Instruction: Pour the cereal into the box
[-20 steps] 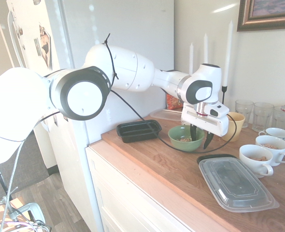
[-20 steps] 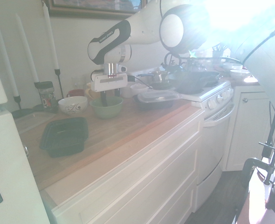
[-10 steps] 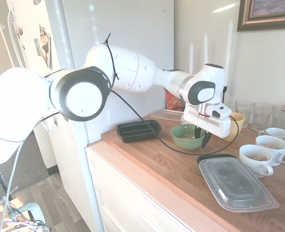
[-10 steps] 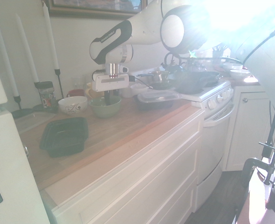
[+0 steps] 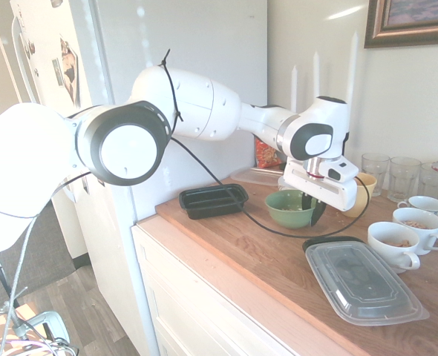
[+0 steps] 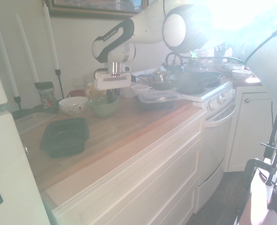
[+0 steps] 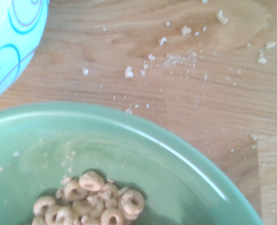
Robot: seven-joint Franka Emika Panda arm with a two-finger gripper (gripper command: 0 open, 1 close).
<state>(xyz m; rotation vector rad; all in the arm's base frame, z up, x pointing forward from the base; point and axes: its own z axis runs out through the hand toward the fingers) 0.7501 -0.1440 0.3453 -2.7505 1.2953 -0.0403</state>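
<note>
Black box (image 5: 213,201) near counter's (image 5: 237,241) fridge-side edge; patterned bowl (image 6: 73,106) beside green bowl (image 5: 287,211), whose rim the end effector (image 5: 312,212) pinches.

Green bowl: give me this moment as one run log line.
green bowl: cereal inside | hand: fingers at bowl's rim | black box: on counter, apart from bowl | pour: not yet done

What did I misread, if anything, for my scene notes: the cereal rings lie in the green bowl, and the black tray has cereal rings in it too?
The black tray is empty in the first exterior view; the cereal rings do lie in the green bowl.
</note>
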